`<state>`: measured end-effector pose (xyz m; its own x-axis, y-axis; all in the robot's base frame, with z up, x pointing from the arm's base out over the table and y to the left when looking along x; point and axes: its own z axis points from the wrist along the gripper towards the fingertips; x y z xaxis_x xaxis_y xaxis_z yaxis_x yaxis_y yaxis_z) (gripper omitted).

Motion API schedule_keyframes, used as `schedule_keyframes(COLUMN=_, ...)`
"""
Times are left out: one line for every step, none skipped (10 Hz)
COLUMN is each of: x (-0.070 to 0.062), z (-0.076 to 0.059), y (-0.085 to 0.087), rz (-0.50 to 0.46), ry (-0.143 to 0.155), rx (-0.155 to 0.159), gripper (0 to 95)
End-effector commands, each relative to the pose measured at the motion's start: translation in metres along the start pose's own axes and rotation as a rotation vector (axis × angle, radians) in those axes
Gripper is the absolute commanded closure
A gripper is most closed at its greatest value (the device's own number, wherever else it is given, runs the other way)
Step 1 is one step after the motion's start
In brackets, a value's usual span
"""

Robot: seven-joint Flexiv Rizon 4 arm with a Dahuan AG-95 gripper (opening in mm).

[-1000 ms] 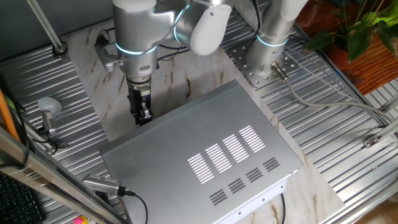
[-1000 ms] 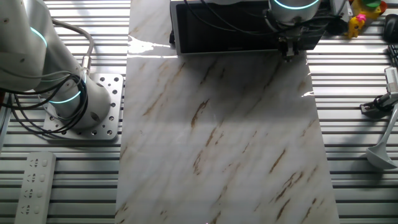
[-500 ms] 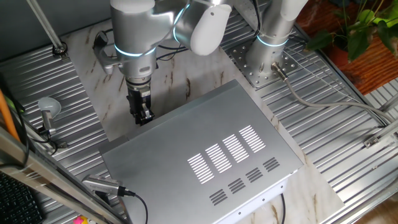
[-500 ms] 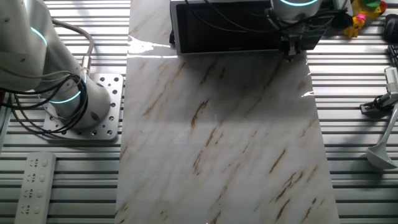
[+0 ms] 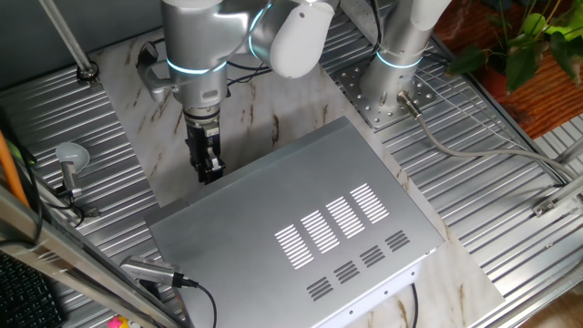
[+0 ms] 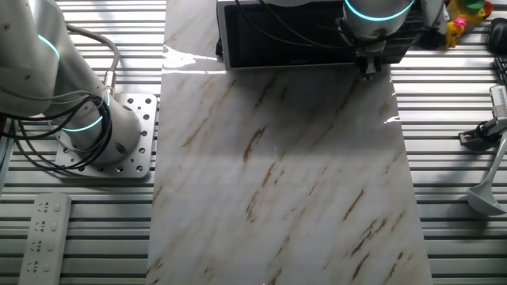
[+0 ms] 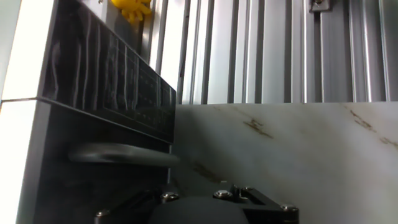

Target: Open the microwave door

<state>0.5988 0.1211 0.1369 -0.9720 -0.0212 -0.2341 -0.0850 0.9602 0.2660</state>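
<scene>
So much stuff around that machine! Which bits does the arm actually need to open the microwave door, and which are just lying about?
Part of the job:
- the microwave
- the microwave door, its dark front apparently shut
- the gripper, down at the door's front face

Just lying about:
- the power strip
- the yellow toy
- the potted plant
- the ladle
</scene>
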Motion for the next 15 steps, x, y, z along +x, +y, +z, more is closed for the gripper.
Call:
schedule_keyframes(x=-0.0015, z=0.0016, y=0.0011, rz=-0.001, ry=-0.004, rx=-0.009, gripper=57.0)
schedule_keyframes(x=-0.001, z=0.0012, y=0.0015, rz=-0.004, ry=-0.013, rx=-0.01, gripper=57.0)
schedule_keyframes(x=-0.0011, z=0.0014, y=0.0017, rz=-0.006, ry=-0.025, rx=-0.01, gripper=57.0)
schedule_keyframes(x=-0.0013, z=0.0018, y=0.0023, rz=-0.012, ry=-0.042, rx=-0.01, gripper=57.0)
schedule_keyframes(x=-0.0015, z=0.002, y=0.0031, rz=-0.01, ry=-0.055, rx=-0.01, gripper=57.0)
schedule_keyframes(x=-0.0017, z=0.0023, y=0.0037, rz=-0.005, ry=-0.068, rx=-0.012, gripper=57.0)
schedule_keyframes(x=-0.002, z=0.003, y=0.0044, rz=0.001, ry=-0.074, rx=-0.012, gripper=57.0)
schedule_keyframes(x=-0.0023, z=0.004, y=0.0052, rz=0.007, ry=-0.074, rx=-0.012, gripper=57.0)
schedule_keyframes(x=-0.0023, z=0.004, y=0.0052, rz=0.007, ry=-0.074, rx=-0.012, gripper=57.0)
schedule_keyframes(x=-0.003, z=0.0062, y=0.0069, rz=0.013, ry=-0.07, rx=-0.012, gripper=57.0)
schedule_keyframes(x=-0.0032, z=0.0066, y=0.0073, rz=0.009, ry=-0.071, rx=-0.012, gripper=57.0)
schedule_keyframes(x=-0.0034, z=0.0075, y=0.008, rz=0.001, ry=-0.069, rx=-0.01, gripper=57.0)
schedule_keyframes(x=-0.0037, z=0.0083, y=0.0088, rz=-0.003, ry=-0.066, rx=-0.007, gripper=57.0)
schedule_keyframes(x=-0.0037, z=0.0084, y=0.0088, rz=-0.004, ry=-0.065, rx=-0.006, gripper=57.0)
schedule_keyframes(x=-0.0037, z=0.0084, y=0.0088, rz=-0.003, ry=-0.065, rx=-0.006, gripper=57.0)
